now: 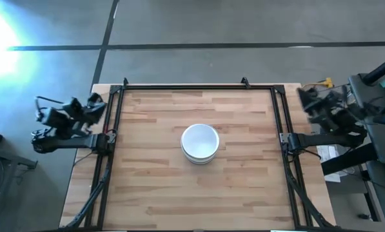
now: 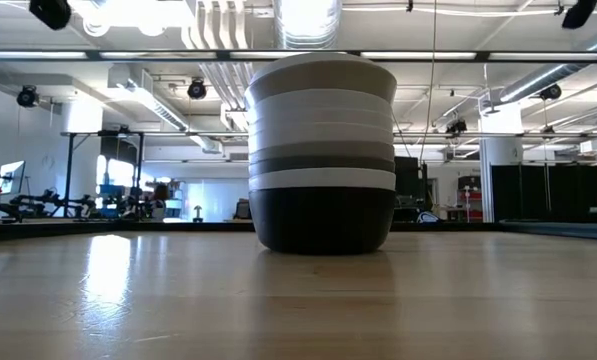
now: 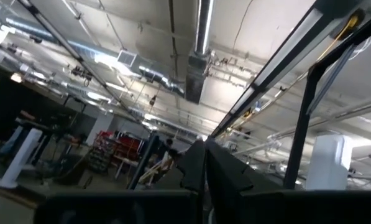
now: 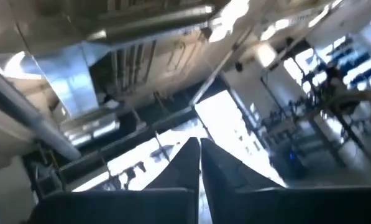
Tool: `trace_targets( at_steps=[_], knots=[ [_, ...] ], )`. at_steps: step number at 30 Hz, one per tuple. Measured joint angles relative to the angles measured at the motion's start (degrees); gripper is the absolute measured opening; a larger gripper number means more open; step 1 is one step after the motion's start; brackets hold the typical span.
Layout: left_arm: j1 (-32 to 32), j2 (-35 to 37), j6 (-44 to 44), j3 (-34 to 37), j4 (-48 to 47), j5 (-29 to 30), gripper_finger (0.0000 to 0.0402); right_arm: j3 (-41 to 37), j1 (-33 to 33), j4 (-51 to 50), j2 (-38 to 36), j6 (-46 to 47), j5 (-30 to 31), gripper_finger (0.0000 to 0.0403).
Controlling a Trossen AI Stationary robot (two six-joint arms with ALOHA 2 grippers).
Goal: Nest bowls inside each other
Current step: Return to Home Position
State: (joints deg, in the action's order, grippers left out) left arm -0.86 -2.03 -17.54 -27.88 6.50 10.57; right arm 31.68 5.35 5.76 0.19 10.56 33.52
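Left of the table point(image 1: 147, 183), the left gripper point(image 3: 201, 163) is pressed closed, holding nothing. At the table's middle the bowls point(image 1: 200, 143) stand nested, black lowest, white uppermost. Right of the table, the right gripper point(image 4: 199, 150) is closed too, empty.
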Motion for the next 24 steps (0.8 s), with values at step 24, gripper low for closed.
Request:
trace_targets(
  at_steps=[24],
  knots=[
    [0.11,0.35,-10.78,26.14,22.28,1.66,0.0000,-26.72,-0.01,22.72,-0.20,22.81,-8.48,0.0009]
  ],
)
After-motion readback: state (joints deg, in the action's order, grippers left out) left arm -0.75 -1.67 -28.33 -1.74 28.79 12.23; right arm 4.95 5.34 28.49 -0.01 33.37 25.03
